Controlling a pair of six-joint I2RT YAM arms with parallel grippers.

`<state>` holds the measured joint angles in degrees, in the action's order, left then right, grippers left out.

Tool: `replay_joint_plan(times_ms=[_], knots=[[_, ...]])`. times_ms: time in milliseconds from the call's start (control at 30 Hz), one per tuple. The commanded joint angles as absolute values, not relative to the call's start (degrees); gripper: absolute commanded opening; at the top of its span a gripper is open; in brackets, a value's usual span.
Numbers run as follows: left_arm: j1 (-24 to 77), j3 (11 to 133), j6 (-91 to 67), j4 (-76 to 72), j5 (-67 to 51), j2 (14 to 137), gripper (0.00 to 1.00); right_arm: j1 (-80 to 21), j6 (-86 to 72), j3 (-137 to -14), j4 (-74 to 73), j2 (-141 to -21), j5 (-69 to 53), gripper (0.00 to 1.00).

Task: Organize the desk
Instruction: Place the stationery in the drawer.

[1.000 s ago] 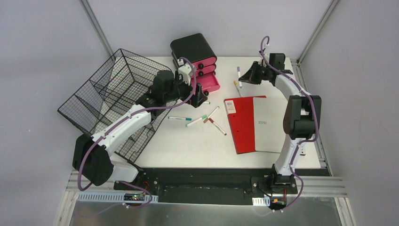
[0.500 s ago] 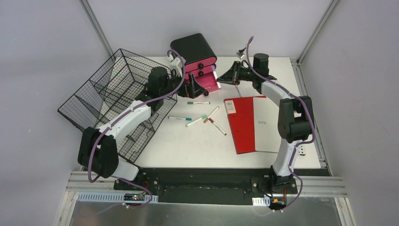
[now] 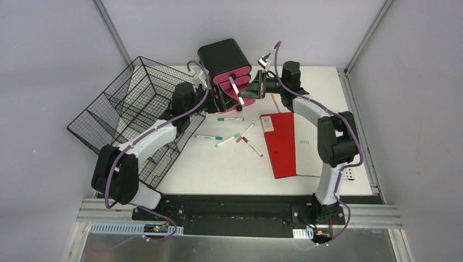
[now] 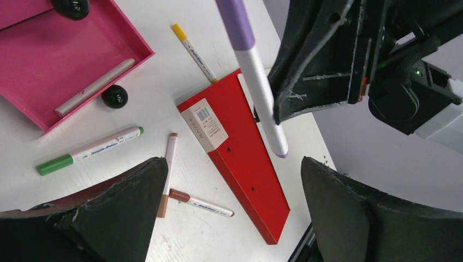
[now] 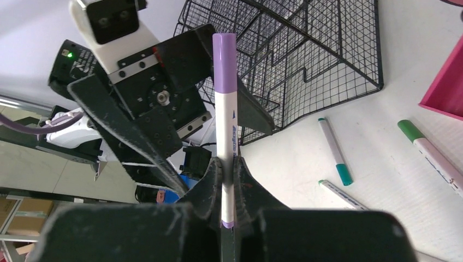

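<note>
On the white desk (image 3: pixel 218 169), my right gripper (image 3: pixel 250 91) is shut on the lower end of a purple-capped white marker (image 3: pixel 236 90), held in the air beside the pink drawer unit (image 3: pixel 225 57). In the right wrist view the marker (image 5: pixel 224 98) stands straight up out of the closed gripper (image 5: pixel 228 164). My left gripper (image 4: pixel 232 164) faces it, open wide. The marker's tip (image 4: pixel 273 136) hangs just beyond the left fingers and touches neither. The unit's bottom drawer (image 4: pixel 49 60) is pulled out with one pale marker (image 4: pixel 95 86) inside.
Loose markers lie mid-desk: green (image 3: pixel 230 118), teal (image 3: pixel 208 137), brown (image 3: pixel 244 132), dark red (image 3: pixel 252 147) and yellow (image 3: pixel 275 102). A red-and-white notebook (image 3: pixel 292 143) lies to the right. A tipped black wire basket (image 3: pixel 131 112) fills the left side.
My right gripper carried the purple marker left to the drawer unit. The left gripper turned toward it, staying open.
</note>
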<state>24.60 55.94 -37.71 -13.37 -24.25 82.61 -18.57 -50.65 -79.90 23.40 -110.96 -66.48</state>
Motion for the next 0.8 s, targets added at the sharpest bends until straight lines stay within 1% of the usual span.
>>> replay_joint_plan(times_ms=[0,367,767], knots=[[23.4,53.5,-43.0,-22.3,-22.4,81.7,0.96,-19.7,-52.3,-80.0,29.0,-109.9,-68.5,0.0],[21.5,50.2,-46.0,-29.2,-21.5,79.6,0.95,-21.4,-51.7,-79.9,29.1,-111.0,-68.8,0.0],[20.0,47.5,-51.1,-35.2,-21.3,80.3,0.93,-23.9,-51.2,-80.4,28.6,-111.7,-69.9,0.0]])
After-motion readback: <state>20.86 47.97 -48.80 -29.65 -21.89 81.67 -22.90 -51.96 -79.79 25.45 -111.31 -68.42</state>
